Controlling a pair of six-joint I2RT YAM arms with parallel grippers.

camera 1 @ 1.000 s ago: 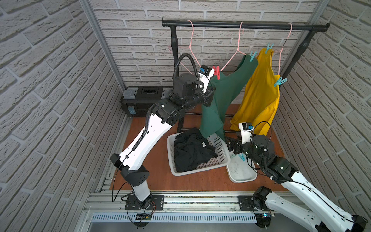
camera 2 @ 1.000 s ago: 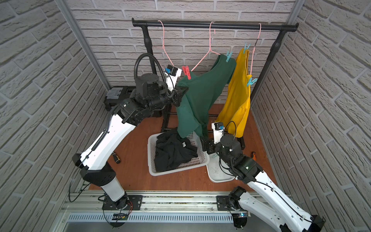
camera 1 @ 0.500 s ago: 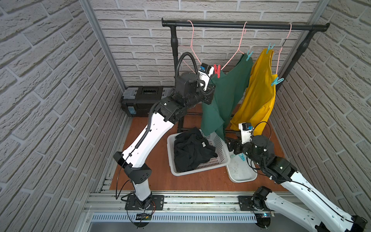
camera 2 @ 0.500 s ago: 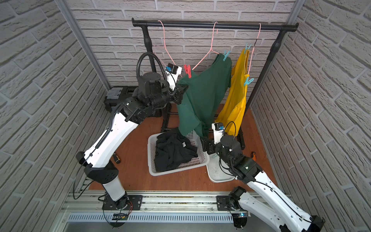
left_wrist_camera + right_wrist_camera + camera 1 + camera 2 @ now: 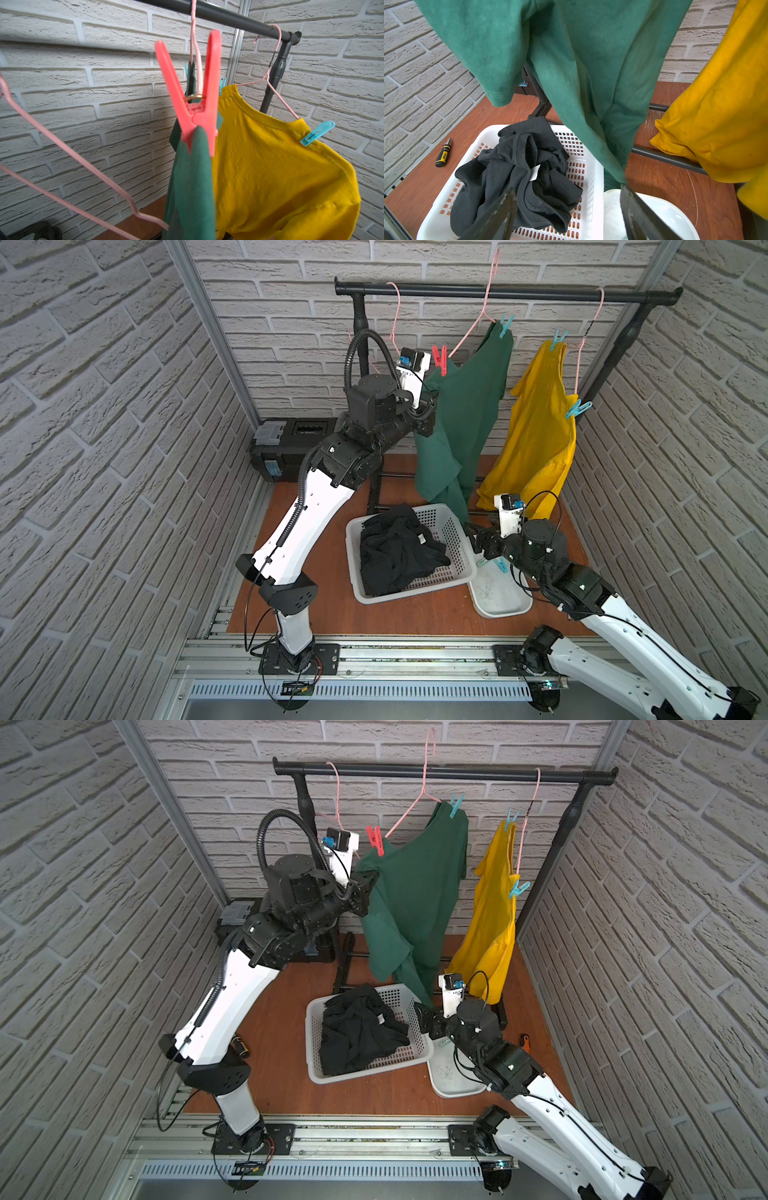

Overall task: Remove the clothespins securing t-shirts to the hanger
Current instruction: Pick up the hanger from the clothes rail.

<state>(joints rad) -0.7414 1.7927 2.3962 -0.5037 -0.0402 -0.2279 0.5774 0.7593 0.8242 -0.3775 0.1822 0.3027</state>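
A red clothespin [image 5: 195,99] clips the green t-shirt [image 5: 461,414] to a pink hanger, and a teal clothespin [image 5: 505,325] holds its other shoulder. Two teal clothespins [image 5: 557,339] [image 5: 577,409] pin the yellow t-shirt [image 5: 536,439]. My left gripper [image 5: 430,416] is shut on the green t-shirt's edge just below the red pin; its fingers are hidden in the wrist view. The black t-shirt [image 5: 399,551] lies crumpled in the white basket [image 5: 415,593]. My right gripper [image 5: 568,193] hangs open and empty, low between the basket and a white tray [image 5: 498,601] with a teal clothespin [image 5: 500,566] in it.
The black rail [image 5: 498,292] also carries an empty pink hanger [image 5: 395,319]. A black toolbox [image 5: 291,439] stands at the back left. A yellow-and-black screwdriver [image 5: 443,153] lies left of the basket, an orange-handled one [image 5: 524,1042] at the right. Brick walls close in on both sides.
My left arm has risen slightly and moved toward the rail, and the green t-shirt has swung with it. The right arm has not moved.
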